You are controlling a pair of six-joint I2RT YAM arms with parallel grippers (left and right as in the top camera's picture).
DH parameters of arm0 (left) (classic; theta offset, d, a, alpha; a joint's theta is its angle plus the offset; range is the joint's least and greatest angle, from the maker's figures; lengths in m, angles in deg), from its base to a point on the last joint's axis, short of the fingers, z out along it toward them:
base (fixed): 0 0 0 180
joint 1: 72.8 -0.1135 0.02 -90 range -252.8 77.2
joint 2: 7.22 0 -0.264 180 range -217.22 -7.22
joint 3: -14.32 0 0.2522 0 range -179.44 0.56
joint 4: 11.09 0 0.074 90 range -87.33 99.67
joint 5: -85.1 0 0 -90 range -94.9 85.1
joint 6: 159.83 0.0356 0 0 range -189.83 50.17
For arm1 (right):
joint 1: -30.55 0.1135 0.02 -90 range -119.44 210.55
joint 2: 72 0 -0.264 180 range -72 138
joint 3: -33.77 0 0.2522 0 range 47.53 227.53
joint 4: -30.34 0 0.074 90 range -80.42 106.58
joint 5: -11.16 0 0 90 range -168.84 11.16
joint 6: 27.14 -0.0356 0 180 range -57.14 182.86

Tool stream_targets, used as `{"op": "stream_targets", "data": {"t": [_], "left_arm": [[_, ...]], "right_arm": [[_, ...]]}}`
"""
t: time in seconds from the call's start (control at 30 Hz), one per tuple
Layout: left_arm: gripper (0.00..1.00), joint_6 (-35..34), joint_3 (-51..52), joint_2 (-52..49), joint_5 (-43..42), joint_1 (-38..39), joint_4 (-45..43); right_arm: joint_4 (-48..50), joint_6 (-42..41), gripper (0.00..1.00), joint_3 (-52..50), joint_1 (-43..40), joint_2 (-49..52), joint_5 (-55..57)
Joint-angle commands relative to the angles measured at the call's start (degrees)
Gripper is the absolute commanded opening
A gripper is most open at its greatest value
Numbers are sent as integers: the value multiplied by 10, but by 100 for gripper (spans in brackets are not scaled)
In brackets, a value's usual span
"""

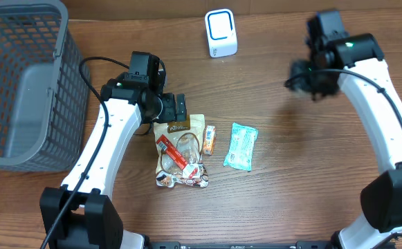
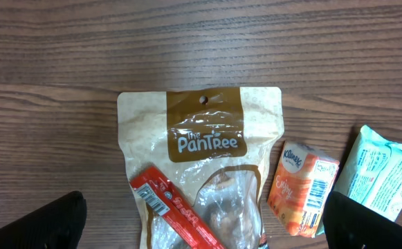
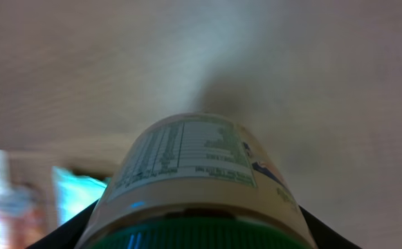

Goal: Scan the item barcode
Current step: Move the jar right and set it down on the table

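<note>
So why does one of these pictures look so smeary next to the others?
Right wrist view: the bottle sits very near the lens, label soft, background smeared and dim. Left wrist view: sharp, with glare on the PanTree pouch. Overhead view: evenly lit and crisp, except a blurred dark patch at the end of the right arm.

Checkout mock-up: scanner [image 1: 221,32], basket [image 1: 21,83], snacks [image 1: 180,149]
</note>
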State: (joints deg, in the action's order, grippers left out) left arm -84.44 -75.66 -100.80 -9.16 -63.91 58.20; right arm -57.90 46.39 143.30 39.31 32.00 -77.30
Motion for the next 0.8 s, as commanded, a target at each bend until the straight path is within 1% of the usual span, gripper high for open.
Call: {"op": "stream_targets", "data": {"t": [0.0,0.1,0.3,0.47,0.53,0.6,0.63,0.67,0.7,0.73,0.77], "left_arm": [[100,-4,-8,9,0,-2,-1],[100,-4,-8,9,0,-2,-1],[100,-4,-8,9,0,-2,-1],[100,-4,-8,9,0,-2,-1],[100,-4,-8,9,0,-2,-1],[100,-4,-8,9,0,-2,-1],[100,-4,-8,9,0,-2,-1],[100,-4,-8,9,0,-2,-1],[100,-4,-8,9,0,-2,-1],[100,-4,-8,9,0,-2,-1],[100,-4,-8,9,0,-2,-1]], "right_arm": [[-4,-38,4,-48,-46,-3,3],[24,-78,4,-112,-96,-3,-6],[124,-90,4,-229,-189,-3,-34],[146,-91,5,-263,-235,-3,-34],[147,-91,11,-267,-246,-3,-34],[147,-90,31,-267,-250,-3,-34],[147,-91,44,-267,-251,-3,-34],[147,-90,79,-267,-251,-3,-34],[147,-90,94,-267,-251,-3,-34],[147,-91,98,-267,-251,-3,-34],[147,-91,100,-267,-251,-3,-34]]}}
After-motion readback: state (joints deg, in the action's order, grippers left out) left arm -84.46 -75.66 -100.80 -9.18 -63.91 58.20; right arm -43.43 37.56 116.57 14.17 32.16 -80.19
